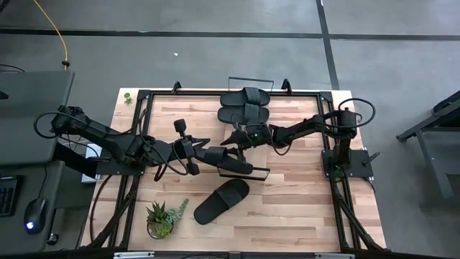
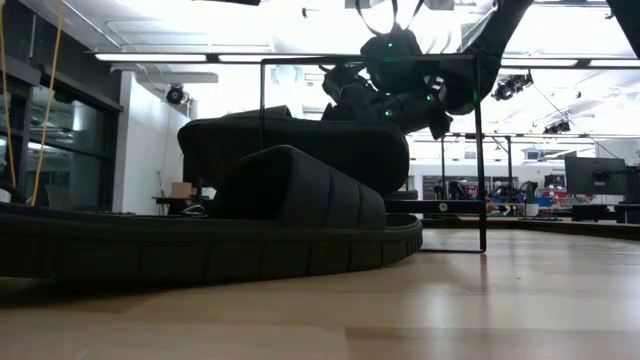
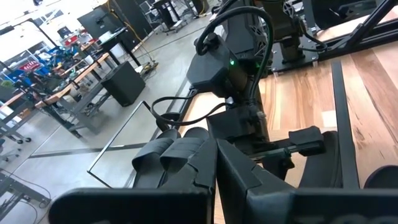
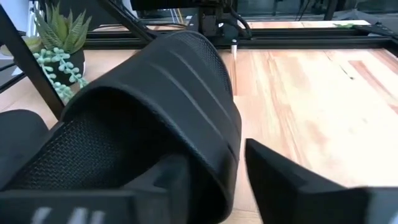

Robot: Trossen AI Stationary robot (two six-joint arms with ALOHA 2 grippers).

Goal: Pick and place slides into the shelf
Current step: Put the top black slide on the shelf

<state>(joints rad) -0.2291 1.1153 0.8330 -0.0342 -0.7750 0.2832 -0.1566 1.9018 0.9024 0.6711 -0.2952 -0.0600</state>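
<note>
Two black slides (image 1: 244, 97) (image 1: 244, 114) lie side by side on the far part of the shelf, whose black wire frame (image 1: 260, 171) runs toward the near edge. A third slide (image 1: 233, 162) sits at the shelf's near end, between both grippers; in the low view this slide (image 2: 300, 150) shows raised above the tabletop. My left gripper (image 1: 212, 155) is shut above its left end. My right gripper (image 1: 238, 142) is open over its strap. The fourth slide (image 1: 221, 201) lies sole down on the table near the near edge. My left gripper (image 3: 214, 180) is shut above the third slide's left end, coming level from the table's left; its own fingers hold nothing. The ribbed strap (image 3: 180, 152) shows just beyond them. I cannot tell whether the sole rests on the shelf board. My right gripper (image 4: 214, 155) comes slanting down from the far right, one finger (image 4: 168, 177) inside the ribbed strap (image 4: 186, 93) and one finger (image 4: 292, 180) outside. A gap shows between the outer finger and the strap; I cannot tell whether the inner finger touches.
A small potted plant (image 1: 162, 219) stands near the table's near left corner. Black frame rails (image 1: 129, 180) run along the table's left, right and far sides. Bare wood lies right of the fourth slide (image 1: 302, 201).
</note>
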